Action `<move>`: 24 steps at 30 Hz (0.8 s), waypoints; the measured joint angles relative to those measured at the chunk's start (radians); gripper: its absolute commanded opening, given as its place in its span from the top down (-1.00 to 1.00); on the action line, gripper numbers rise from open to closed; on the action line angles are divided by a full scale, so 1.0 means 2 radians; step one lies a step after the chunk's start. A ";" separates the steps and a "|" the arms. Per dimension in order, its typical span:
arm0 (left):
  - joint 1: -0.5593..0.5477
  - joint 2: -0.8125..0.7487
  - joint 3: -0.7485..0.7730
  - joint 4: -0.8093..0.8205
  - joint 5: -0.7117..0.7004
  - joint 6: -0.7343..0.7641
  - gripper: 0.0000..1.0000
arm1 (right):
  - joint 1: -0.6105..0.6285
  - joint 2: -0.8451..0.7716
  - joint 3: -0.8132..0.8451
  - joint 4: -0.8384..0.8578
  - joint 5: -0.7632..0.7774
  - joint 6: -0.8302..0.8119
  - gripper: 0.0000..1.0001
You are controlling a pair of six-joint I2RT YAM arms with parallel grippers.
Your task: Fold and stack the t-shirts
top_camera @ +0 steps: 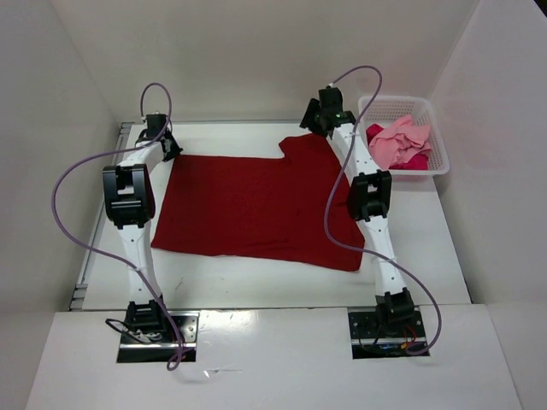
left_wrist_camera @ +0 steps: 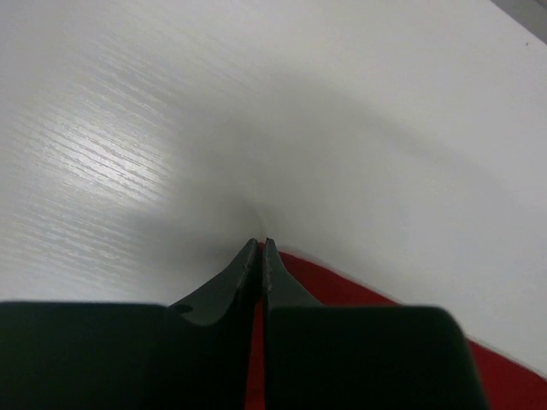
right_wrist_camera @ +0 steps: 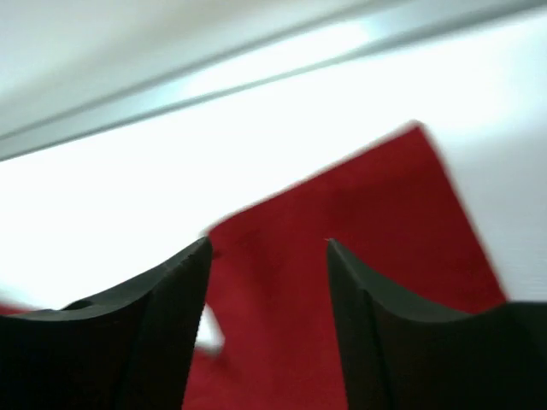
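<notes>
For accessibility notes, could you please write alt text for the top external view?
A dark red t-shirt lies spread on a white table, with the left arm and right arm reaching to its far corners. A white mesh basket at the far right holds pink shirts.

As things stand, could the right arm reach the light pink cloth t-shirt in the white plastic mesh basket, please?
Probably yes. The right jaws stand open over the dark red cloth t-shirt, beside the white plastic mesh basket; the light pink cloth t-shirt lies on top, uncovered.
</notes>
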 measured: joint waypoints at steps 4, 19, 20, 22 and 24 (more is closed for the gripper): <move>-0.004 -0.001 0.000 0.001 -0.002 0.002 0.89 | -0.004 0.040 0.021 -0.022 0.043 -0.004 -0.33; -0.007 -0.019 -0.033 0.014 0.000 0.002 0.94 | -0.027 0.064 0.039 -0.006 0.119 -0.031 -0.25; -0.007 -0.020 -0.035 0.015 0.000 0.001 0.94 | -0.029 0.067 0.039 -0.004 0.118 -0.031 -0.24; -0.007 -0.020 -0.035 0.016 0.001 0.000 0.94 | -0.031 0.071 0.039 0.002 0.116 -0.031 -0.08; -0.007 -0.020 -0.036 0.017 0.002 -0.001 0.94 | -0.032 0.072 0.039 0.004 0.111 -0.030 -0.06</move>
